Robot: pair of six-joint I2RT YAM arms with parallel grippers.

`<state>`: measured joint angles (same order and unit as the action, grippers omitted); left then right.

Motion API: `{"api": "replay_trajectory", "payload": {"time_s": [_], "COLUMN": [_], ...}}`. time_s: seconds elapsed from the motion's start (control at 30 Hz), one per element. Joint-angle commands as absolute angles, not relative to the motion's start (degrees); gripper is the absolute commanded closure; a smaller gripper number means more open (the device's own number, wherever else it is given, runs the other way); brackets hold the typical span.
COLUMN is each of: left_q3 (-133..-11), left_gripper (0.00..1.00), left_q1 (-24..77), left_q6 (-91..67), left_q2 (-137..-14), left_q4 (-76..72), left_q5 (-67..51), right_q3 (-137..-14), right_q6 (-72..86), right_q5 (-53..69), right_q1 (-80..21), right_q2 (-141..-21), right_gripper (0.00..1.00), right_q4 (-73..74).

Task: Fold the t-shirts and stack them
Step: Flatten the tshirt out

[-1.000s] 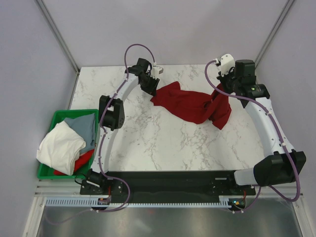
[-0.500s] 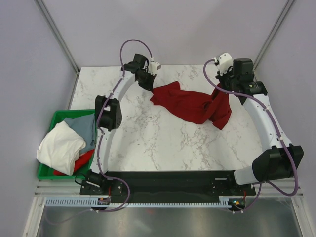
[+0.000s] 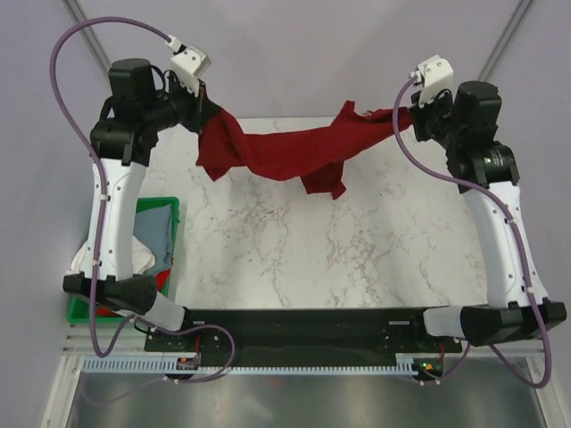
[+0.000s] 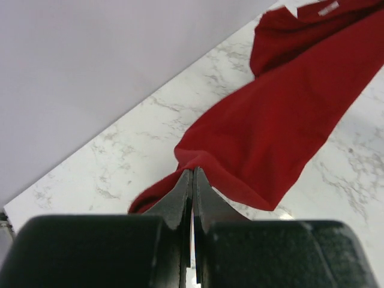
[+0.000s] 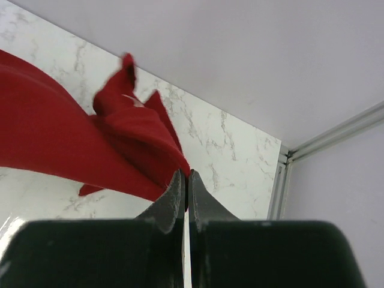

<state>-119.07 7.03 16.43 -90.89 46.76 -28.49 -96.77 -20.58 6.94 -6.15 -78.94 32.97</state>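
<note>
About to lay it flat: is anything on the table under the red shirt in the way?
Nothing visible does. The shirt hangs between the left gripper and right gripper over the table; the bin sits far left, clear of it.

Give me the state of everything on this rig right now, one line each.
dark red t-shirt: held up, stretched between both arms
left jaws: shut on the shirt's left end
right jaws: shut on its right end
green bin: holds other t-shirts, partly hidden
</note>
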Motion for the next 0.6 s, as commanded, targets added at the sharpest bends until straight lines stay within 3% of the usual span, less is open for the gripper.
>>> {"api": "replay_trajectory", "payload": {"time_s": [0.0, 0.23, 0.57], "left_q3": [-111.7, -101.9, -91.5], "left_gripper": [0.98, 0.98, 0.98], "left_q1": [7.5, 6.2, 6.2], "left_q6": [18.6, 20.4, 22.3], "left_q2": [-86.8, -76.8, -88.4], "left_q4": [50.4, 51.9, 49.3], "left_q5": [-29.1, -29.4, -32.4], "right_q3": [-95.4, -89.0, -69.1], "right_q6": [-19.1, -16.5, -19.5], "right_q5": [12.5, 16.0, 14.1], "right_q1": [-6.0, -6.0, -6.0], "right_q2": [-69.3, -61.7, -66.6], "right_gripper": [1.0, 1.0, 1.0], "right_q4": [33.7, 38.8, 33.4]}}
